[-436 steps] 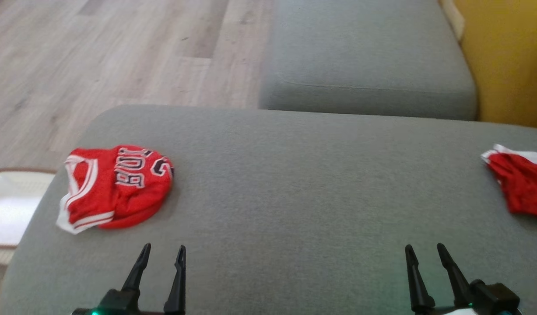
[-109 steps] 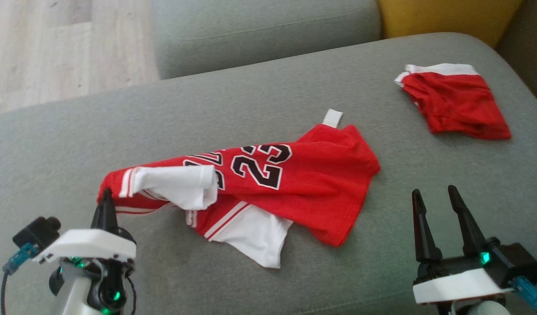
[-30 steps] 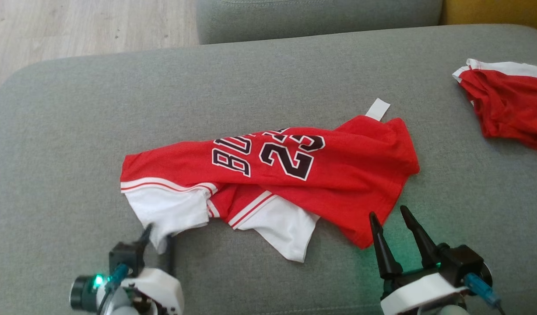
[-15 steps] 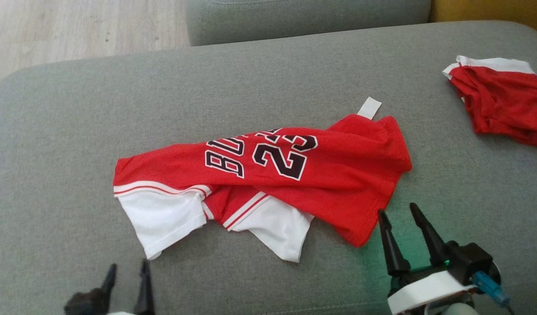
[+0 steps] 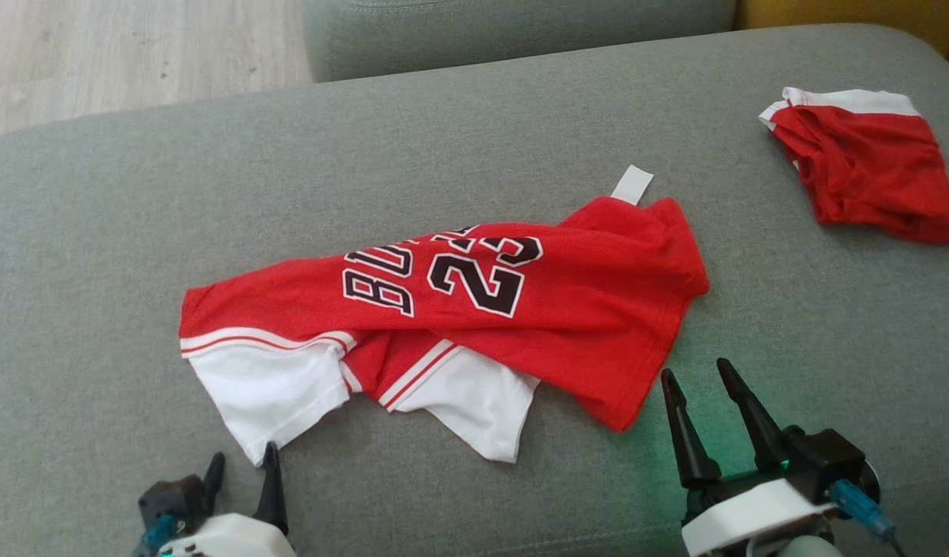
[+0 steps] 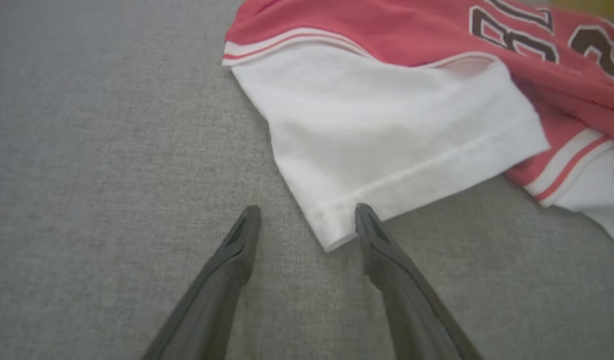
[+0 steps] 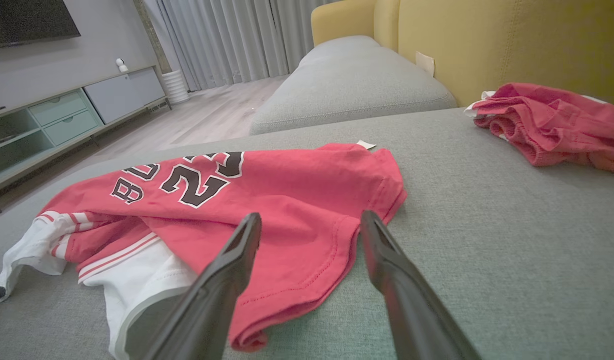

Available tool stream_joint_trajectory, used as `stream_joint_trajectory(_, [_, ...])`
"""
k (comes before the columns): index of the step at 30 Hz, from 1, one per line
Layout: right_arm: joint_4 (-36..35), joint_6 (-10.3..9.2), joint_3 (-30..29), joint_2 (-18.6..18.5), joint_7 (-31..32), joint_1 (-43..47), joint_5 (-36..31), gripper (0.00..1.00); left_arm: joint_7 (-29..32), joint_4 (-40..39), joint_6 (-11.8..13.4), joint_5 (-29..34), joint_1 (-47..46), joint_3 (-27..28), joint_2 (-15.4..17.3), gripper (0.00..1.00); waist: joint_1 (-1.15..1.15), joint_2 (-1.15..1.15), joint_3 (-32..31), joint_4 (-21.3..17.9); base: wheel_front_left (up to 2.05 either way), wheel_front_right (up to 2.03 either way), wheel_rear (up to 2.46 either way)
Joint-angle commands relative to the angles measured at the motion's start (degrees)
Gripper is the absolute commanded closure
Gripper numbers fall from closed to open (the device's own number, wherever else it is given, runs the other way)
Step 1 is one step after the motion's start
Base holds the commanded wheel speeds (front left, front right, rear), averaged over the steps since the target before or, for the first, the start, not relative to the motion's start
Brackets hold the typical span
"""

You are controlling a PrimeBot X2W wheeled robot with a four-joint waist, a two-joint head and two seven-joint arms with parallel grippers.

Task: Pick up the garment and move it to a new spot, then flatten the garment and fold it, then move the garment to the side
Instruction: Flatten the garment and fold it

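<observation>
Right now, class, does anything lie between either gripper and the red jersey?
Nothing visible does. The open left gripper sits at the white sleeve of the jersey; the open right gripper faces its red hem across the cushion.

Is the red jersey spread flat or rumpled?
Rumpled. The jersey lies twisted on the cushion, red body folded over one white sleeve.

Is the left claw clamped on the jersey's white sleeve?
No, the left claw stands open, straddling the corner of the white sleeve, which lies unpinched on the grey cushion.
</observation>
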Motion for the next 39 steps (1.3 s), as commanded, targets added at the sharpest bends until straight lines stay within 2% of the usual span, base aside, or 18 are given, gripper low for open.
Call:
stream_joint_trajectory(1, [-1.7, -0.05, 1.2, -0.7, -0.6, -1.5, -0.2, 0.00, -0.4, -0.4, -0.3, 0.5, -1.9, 1.3, 0.2, 0.00, 0.00, 0.00, 0.1, -0.2, 0.00, 0.00, 0.00])
stream_joint_trajectory(2, [-1.7, -0.05, 1.2, -0.7, -0.6, -1.5, -0.2, 0.00, -0.4, 0.4, -0.4, 0.4, -2.1, 1.1, 0.2, 0.00, 0.00, 0.00, 0.1, -0.2, 0.00, 0.00, 0.00])
stream_joint_trajectory(3, [-1.7, -0.05, 1.2, -0.7, -0.6, -1.5, -0.3, 0.00, -0.4, 1.2, -0.4, 0.5, -2.3, 1.0, 0.2, 0.22, 0.00, 0.00, 0.1, -0.3, 0.00, 0.00, 0.00])
stream_joint_trajectory(4, [-1.8, -0.05, 1.1, -0.7, -0.6, -1.5, -0.3, 0.00, -0.4, 1.8, -0.5, 0.6, -2.6, 1.0, 0.2, 0.54, 0.00, 0.00, 0.1, -0.3, 0.00, 0.00, 0.00])
stream_joint_trajectory(5, [-1.8, -0.05, 1.0, -0.7, -0.6, -1.5, -0.3, 0.00, -0.4, 2.3, -0.7, 0.6, -2.8, 0.9, 0.2, 0.72, 0.00, 0.00, 0.2, -0.3, 0.00, 0.00, 0.00])
stream_joint_trajectory(6, [-1.8, -0.05, 1.0, -0.7, -0.6, -1.4, -0.3, 0.00, -0.4, 3.0, -0.9, 0.6, -3.0, 0.7, 0.2, 1.00, 0.00, 0.00, 0.1, -0.3, 0.00, 0.00, 0.00])
stream_joint_trajectory(12, [-0.5, -0.05, 1.2, -0.7, -0.6, -1.0, 0.1, 0.00, -0.4, 3.7, -3.0, 0.0, -4.0, 0.1, 0.2, 1.00, 0.00, 0.00, 0.1, 0.9, 0.00, 0.00, 0.00])
stream_joint_trajectory(18, [5.2, -0.05, 2.7, -0.5, -0.6, -0.6, 2.4, 0.00, -0.4, -3.8, -3.2, -0.2, -3.5, 1.9, 0.2, 1.00, 0.00, 0.00, -0.2, 2.7, 0.00, 0.00, 0.00])
stream_joint_trajectory(25, [9.6, -0.05, 8.0, -0.7, -0.6, -1.4, 5.9, 0.00, -0.4, -10.1, -3.5, 1.3, -2.6, 3.5, 0.2, 1.00, 0.00, 0.00, -0.6, 3.8, 0.00, 0.00, 0.00])
stream_joint_trajectory(31, [11.7, -0.05, 11.7, -2.3, -0.6, -3.0, 8.8, 0.00, -0.4, -11.4, -4.3, 2.7, -2.5, 4.2, 0.2, 1.00, 0.00, 0.00, -0.7, 4.3, 0.00, 0.00, 0.00])
stream_joint_trajectory(35, [12.8, -0.05, 12.0, -2.4, -0.6, -3.4, 9.2, 0.07, -0.4, -11.3, -4.6, 3.1, -2.6, 4.0, 0.2, 1.00, 0.00, 0.00, -0.9, 4.6, 0.00, 0.00, 0.00])
stream_joint_trajectory(37, [13.8, -0.05, 12.2, -2.3, -0.6, -3.8, 9.4, 0.05, -0.4, -11.2, -4.8, 3.3, -2.7, 3.9, 0.2, 1.00, 0.00, 0.00, -1.0, 4.7, 0.00, 0.00, 0.00])
stream_joint_trajectory(39, [15.4, -0.05, 12.4, -2.2, -0.6, -4.2, 9.6, 0.11, -0.4, -11.3, -4.9, 3.5, -2.8, 3.8, 0.2, 1.00, 0.00, 0.00, -1.1, 4.9, 0.00, 0.00, 0.00])
